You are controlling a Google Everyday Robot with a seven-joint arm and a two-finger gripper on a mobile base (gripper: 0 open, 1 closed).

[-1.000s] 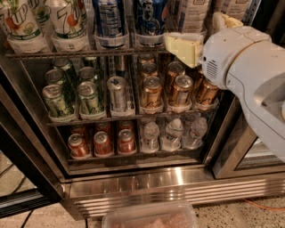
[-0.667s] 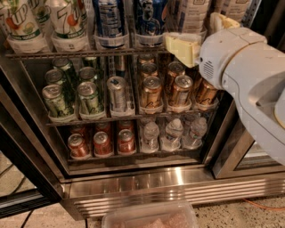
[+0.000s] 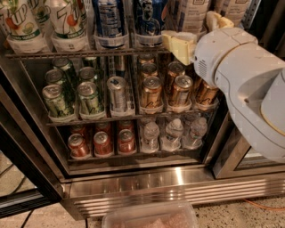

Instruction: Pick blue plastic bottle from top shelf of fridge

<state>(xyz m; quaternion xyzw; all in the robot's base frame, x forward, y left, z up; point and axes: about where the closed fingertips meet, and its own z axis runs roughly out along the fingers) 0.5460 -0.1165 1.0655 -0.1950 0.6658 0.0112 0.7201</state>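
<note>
The gripper (image 3: 189,38) sits in the upper right of the frame at the top shelf (image 3: 67,54) of the fridge (image 3: 178,191), its white arm (image 3: 249,84) running down to the right edge. It is right against a beige drink container (image 3: 191,13), which stands upright at the top right of the shelf, right of two dark-blue-labelled bottles (image 3: 109,20) and the 7UP bottles (image 3: 67,18). It grips nothing.

White arm (image 3: 242,78); cream hand (image 3: 190,34) at top shelf (image 3: 67,54)
</note>
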